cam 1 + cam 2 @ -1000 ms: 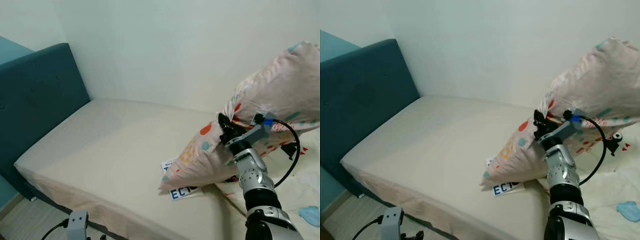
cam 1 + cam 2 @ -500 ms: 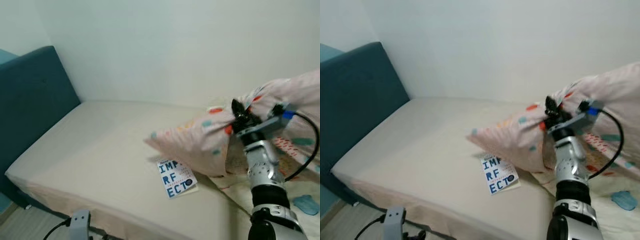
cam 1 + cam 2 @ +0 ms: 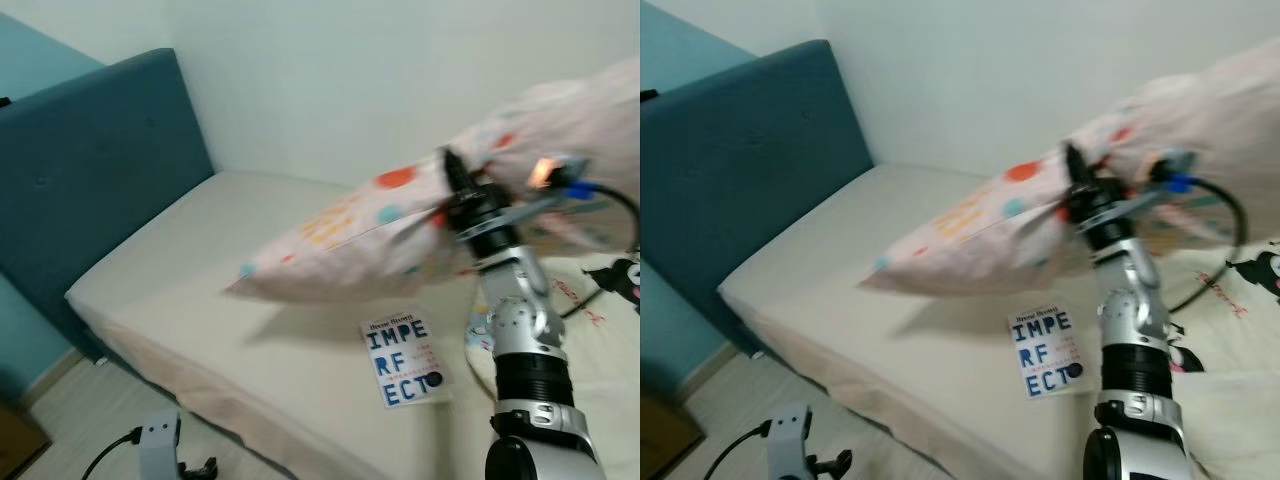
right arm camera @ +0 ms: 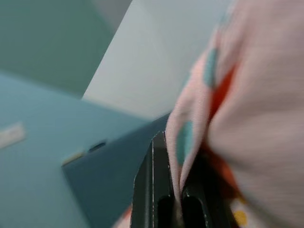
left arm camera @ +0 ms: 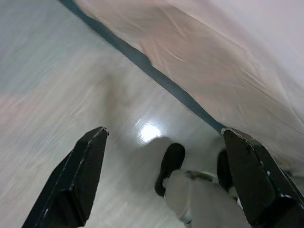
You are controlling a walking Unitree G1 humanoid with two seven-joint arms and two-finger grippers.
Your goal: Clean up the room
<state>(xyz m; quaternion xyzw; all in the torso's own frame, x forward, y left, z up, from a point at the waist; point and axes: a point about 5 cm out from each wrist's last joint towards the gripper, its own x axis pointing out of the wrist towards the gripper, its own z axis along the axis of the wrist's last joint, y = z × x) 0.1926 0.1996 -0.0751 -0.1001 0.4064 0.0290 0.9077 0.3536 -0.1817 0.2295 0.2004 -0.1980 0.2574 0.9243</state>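
A pink pillow (image 3: pixel 350 235) with coloured dots hangs in the air over the bed, stretched out toward the headboard. My right gripper (image 3: pixel 450 180) is shut on its cloth near the middle; in the right wrist view the fabric (image 4: pixel 223 109) is pinched between the fingers (image 4: pixel 156 199). A book (image 3: pixel 405 362) with blue letters lies flat on the mattress (image 3: pixel 200 290) under the pillow. My left gripper (image 5: pixel 166 166) hangs low beside the bed, open over the pale floor.
A dark teal headboard (image 3: pixel 90 190) stands at the left end of the bed, against a light blue and white wall (image 3: pixel 330 80). A printed blanket (image 3: pixel 600 300) lies on the right part of the bed. Wooden floor (image 3: pixel 70 440) runs along the bed's near edge.
The pillow has swung out leftward toward the headboard in my right gripper. The camera has turned, so the bed and the book sit differently in the picture.
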